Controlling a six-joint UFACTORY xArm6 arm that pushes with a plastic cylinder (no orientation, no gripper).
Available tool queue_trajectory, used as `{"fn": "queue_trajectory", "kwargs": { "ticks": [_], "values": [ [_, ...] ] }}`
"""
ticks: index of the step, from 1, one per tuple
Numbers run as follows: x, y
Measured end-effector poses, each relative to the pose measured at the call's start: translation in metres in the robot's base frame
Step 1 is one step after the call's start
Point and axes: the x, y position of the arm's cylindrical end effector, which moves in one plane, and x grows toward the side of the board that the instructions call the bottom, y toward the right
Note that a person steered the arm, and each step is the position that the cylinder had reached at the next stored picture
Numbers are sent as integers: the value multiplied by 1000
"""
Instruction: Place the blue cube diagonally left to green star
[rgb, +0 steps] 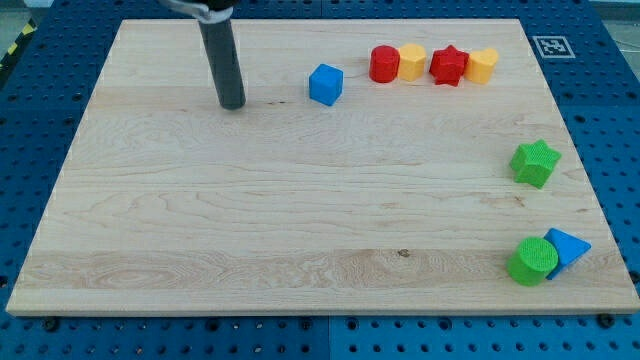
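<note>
The blue cube sits on the wooden board near the view's top, about midway across. The green star lies at the view's right edge, well to the right of and below the cube. My tip rests on the board left of the blue cube, about a cube's width and a half away, not touching it. The dark rod rises from it toward the view's top.
A row at the view's top right holds a red cylinder, a yellow block, a red star and a yellow block. A green cylinder and a blue triangular block touch at the bottom right.
</note>
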Motion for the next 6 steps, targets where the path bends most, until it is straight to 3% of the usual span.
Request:
{"fn": "queue_trajectory", "kwargs": {
  "ticks": [1,2,4,5,6],
  "values": [
    [-26,22],
    [-25,89],
    [28,275],
    [23,286],
    [11,253]
  ]
}}
